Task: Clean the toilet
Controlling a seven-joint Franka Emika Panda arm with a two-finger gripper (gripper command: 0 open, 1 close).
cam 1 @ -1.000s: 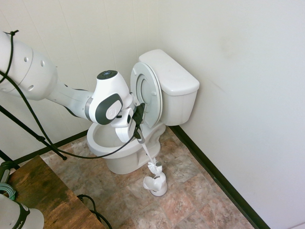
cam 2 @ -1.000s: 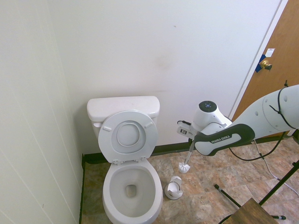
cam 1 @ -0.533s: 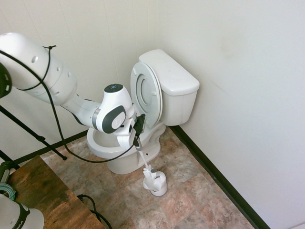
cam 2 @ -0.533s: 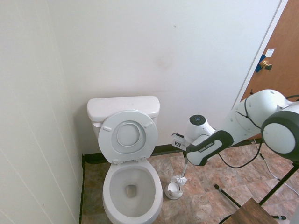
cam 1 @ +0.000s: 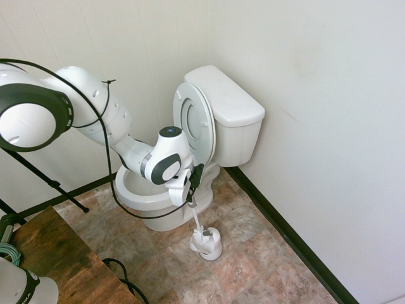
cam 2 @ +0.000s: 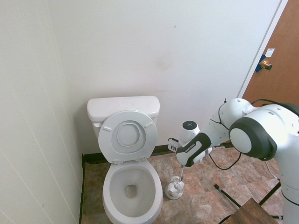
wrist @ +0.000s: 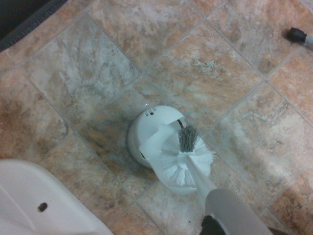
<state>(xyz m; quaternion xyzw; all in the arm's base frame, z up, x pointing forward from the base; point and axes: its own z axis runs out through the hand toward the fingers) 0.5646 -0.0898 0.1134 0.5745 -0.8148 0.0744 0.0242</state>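
First exterior view: toilet (cam 1: 215,126) stood in the room corner, seat raised against the tank; gripper (cam 1: 192,197) clamped on the brush (cam 1: 197,223) handle, bristle head at the holder (cam 1: 208,244) on the tiled floor (cam 1: 253,266) beside the bowl. Second exterior view: brush (cam 2: 180,178) upright, head in the holder (cam 2: 173,191). Wrist view: white bristles (wrist: 183,164) over the holder's opening (wrist: 149,127).

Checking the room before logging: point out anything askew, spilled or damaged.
Nothing looks spilled or broken. The toilet stands with seat and lid up. The tool grips the brush, whose head sits at the mouth of its holder on the tiled floor, not fully seated.
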